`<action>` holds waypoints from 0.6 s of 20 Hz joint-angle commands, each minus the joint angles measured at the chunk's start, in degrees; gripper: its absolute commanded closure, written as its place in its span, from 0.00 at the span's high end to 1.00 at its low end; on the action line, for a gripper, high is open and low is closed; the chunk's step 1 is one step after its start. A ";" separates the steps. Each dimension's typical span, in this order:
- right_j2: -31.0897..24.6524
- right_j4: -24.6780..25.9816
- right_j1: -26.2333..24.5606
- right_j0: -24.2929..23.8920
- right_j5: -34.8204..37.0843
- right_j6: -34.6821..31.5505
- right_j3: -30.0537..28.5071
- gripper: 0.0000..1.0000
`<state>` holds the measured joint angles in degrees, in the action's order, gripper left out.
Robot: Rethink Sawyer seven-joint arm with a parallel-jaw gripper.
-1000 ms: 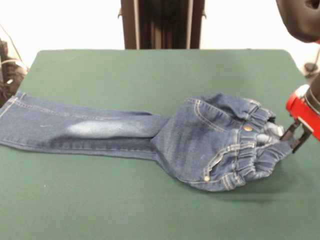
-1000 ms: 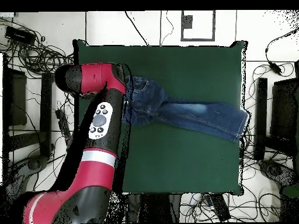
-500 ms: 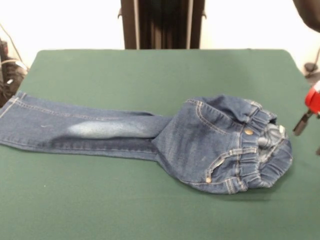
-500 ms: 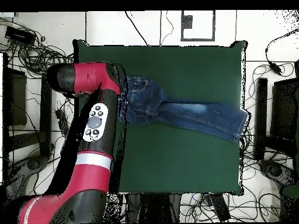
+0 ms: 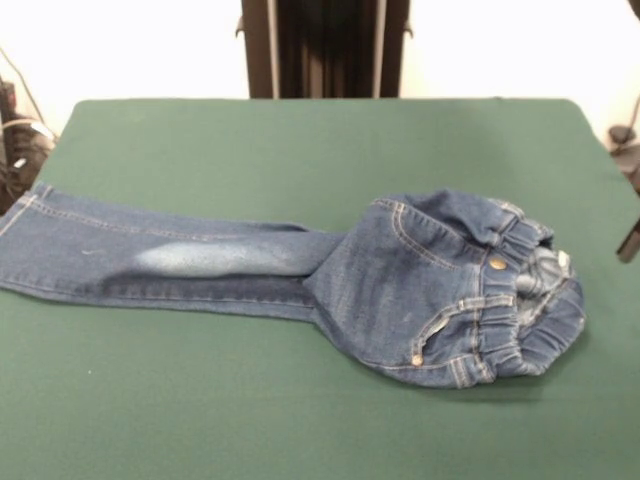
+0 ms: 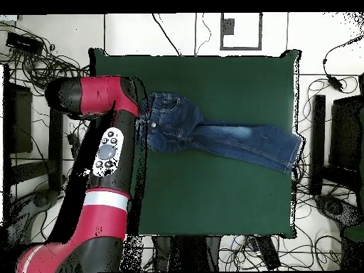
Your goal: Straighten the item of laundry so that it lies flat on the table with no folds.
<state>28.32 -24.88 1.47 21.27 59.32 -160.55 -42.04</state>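
The item of laundry (image 5: 400,280) is a small pair of blue jeans on the green table (image 5: 300,140). Its gathered waistband lies bunched and gaping at the right in the front view, with a brass button showing. The legs stretch left, one lying over the other, and a pale faded patch shows on the top one. Of my gripper (image 5: 631,240) only a dark tip shows at the right edge, clear of the waistband and touching nothing. In the overhead view the jeans (image 6: 213,131) lie across the table (image 6: 213,192), and the red arm (image 6: 106,156) hides the gripper.
The leg cuffs reach the table's left edge in the front view. A dark pedestal column (image 5: 320,48) stands behind the table. In the overhead view the arm hangs over the table's left edge, with cables (image 6: 330,78) and equipment on the floor around.
The gripper let go of the waistband and drew away to the right, almost out of the front view. The waistband settled back slightly. In the overhead view the arm swung left.
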 commanded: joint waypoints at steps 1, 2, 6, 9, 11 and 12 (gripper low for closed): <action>-6.53 -1.83 2.05 1.19 -4.94 -11.31 -11.19 1.00; -6.67 -1.74 2.89 0.87 -5.53 -10.64 -12.57 1.00; -8.20 -2.04 5.93 -0.92 -9.06 -7.53 -17.62 1.00; -10.24 -2.40 8.58 -2.57 -12.68 -4.34 -21.79 1.00; -11.69 -2.31 10.25 -3.72 -14.80 -2.11 -24.51 1.00; -12.59 -2.31 10.97 -4.46 -16.15 -1.07 -25.71 1.00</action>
<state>26.39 -25.08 8.00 19.67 50.90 -160.55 -52.47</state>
